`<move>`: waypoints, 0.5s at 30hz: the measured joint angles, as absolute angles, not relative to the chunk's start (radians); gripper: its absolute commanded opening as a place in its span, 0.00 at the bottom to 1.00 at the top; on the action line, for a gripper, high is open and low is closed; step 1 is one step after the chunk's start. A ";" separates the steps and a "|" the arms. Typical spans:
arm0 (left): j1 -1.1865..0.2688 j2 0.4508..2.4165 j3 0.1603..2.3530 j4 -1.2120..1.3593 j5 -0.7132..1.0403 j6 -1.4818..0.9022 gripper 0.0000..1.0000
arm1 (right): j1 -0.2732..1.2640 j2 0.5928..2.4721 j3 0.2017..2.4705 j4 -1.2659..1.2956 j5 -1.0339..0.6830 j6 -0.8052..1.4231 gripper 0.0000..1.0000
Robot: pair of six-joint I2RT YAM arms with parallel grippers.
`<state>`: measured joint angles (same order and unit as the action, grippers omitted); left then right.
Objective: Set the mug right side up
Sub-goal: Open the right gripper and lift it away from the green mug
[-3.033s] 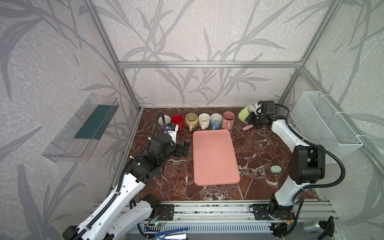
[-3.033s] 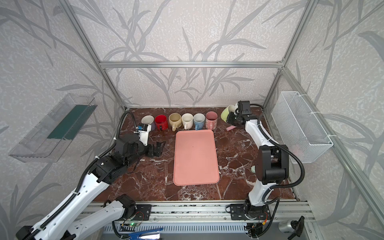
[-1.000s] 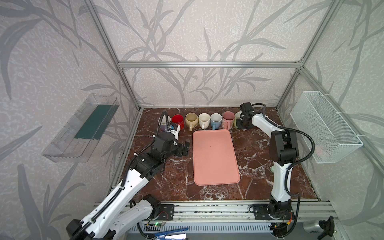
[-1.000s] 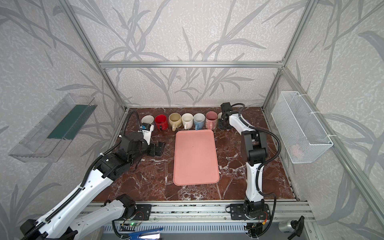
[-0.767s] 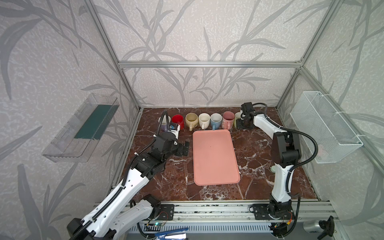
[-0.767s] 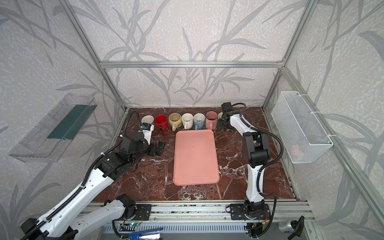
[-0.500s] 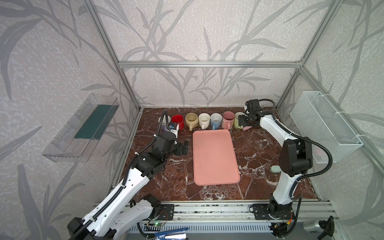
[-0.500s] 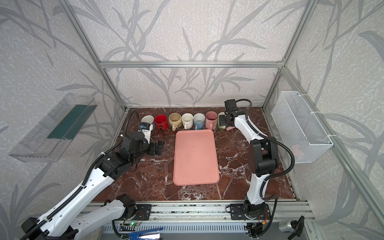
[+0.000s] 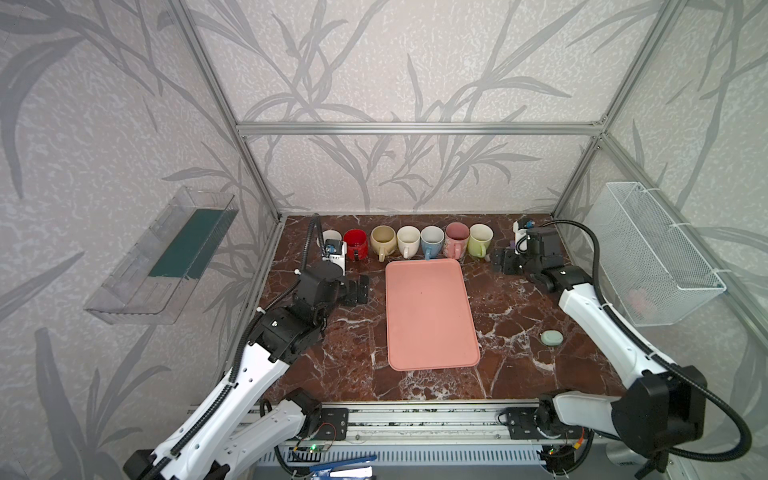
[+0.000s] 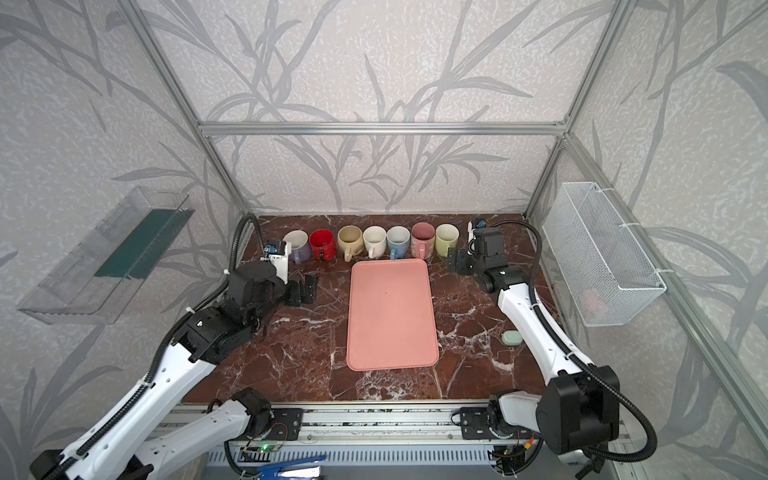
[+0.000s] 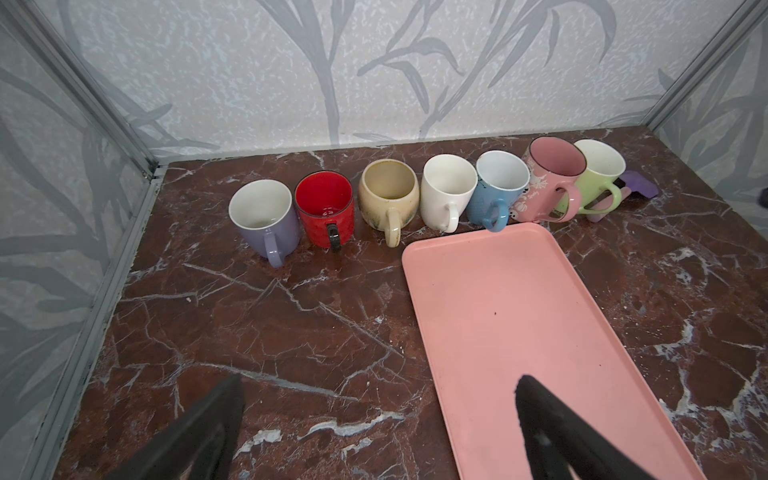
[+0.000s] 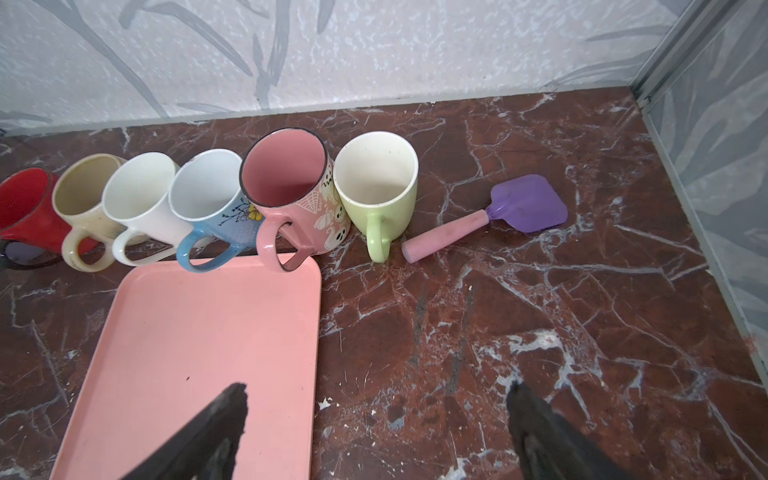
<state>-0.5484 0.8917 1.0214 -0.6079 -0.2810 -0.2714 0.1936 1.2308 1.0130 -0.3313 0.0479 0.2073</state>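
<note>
One marble table (image 9: 519, 324) carries everything, and one pink tray (image 9: 430, 307) lies bare along its middle. Two bins hang on the side walls: a wire basket (image 9: 656, 253) on the right and a clear shelf (image 9: 162, 257) on the left.

Seven mugs stand in one row along the back wall, all mouth up with their handles toward the tray: lilac mug (image 11: 264, 216), red mug (image 9: 356, 243), beige mug (image 9: 382, 241), white mug (image 9: 408, 241), blue mug (image 9: 432, 241), pink mug (image 9: 457, 239) and, at the right end, the green mug (image 12: 376, 187), upright and just beside the pink one. The blue and pink handles reach over the tray's far rim.

One toy spatula (image 12: 498, 216) lies right of the green mug, its pink handle end just beside that mug's handle. One small grey-green disc (image 9: 552, 337) sits well apart, right of the tray.

The left gripper (image 11: 379, 382) hovers left of the tray, jaws spread wide, empty. The right gripper (image 12: 376, 392) hangs near the green mug, jaws spread wide, holding nothing.

Three seconds ago the green mug hung tilted in the right gripper, off to the right of the row. A second ago that gripper stood at the row's end. Now it has let go and drawn back rightward. The left arm has barely shifted.
</note>
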 measured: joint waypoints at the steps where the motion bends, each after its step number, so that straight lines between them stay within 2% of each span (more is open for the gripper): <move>1: -0.548 0.901 1.023 -0.623 -0.291 -0.282 0.99 | 0.194 1.198 0.984 -0.321 0.052 0.209 0.99; 7: -0.544 0.956 0.999 -0.675 -0.366 -0.363 0.99 | 0.194 1.072 0.730 -0.195 0.062 0.214 0.99; 12: -0.526 0.907 0.847 -0.612 -0.474 -0.371 0.99 | 0.194 0.938 0.473 -0.078 0.052 0.192 0.99; 15: -0.488 0.916 0.797 -0.588 -0.528 -0.376 0.99 | 0.194 0.893 0.425 -0.031 0.072 0.164 0.99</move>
